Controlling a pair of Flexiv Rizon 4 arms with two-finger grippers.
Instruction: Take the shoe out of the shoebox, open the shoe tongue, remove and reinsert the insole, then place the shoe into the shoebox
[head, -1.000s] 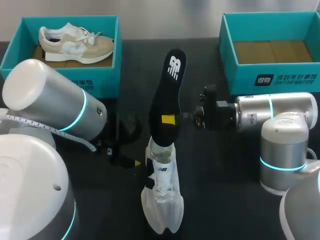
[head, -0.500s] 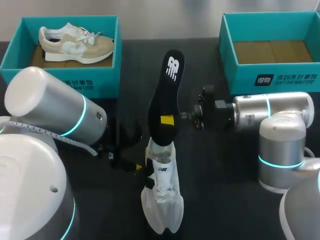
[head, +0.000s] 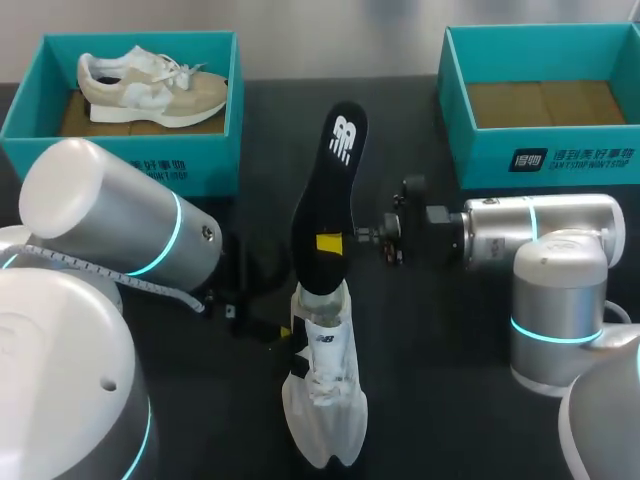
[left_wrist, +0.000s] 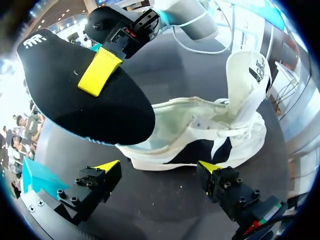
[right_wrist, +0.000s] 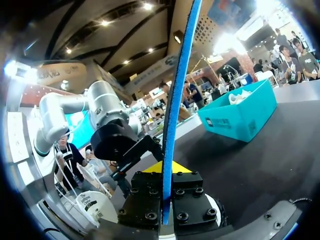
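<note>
Insole (head: 330, 190) — in right jaws, at shoe (head: 322, 400)

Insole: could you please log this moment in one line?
insole: lower end at white sneaker opening | right gripper: shut on insole | left gripper: open

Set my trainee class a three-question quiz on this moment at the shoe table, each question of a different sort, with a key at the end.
1. True or false: the right gripper is shut on the flat black foam insole.
2. Multiple choice: the beige suede sneaker lies in A) the left teal cardboard shoebox; B) the right teal shoebox; C) neither.
3. Fill in: the left gripper, beside the white mesh shoe, is ____.
Key: 1 true; 2 A; 3 open.
</note>
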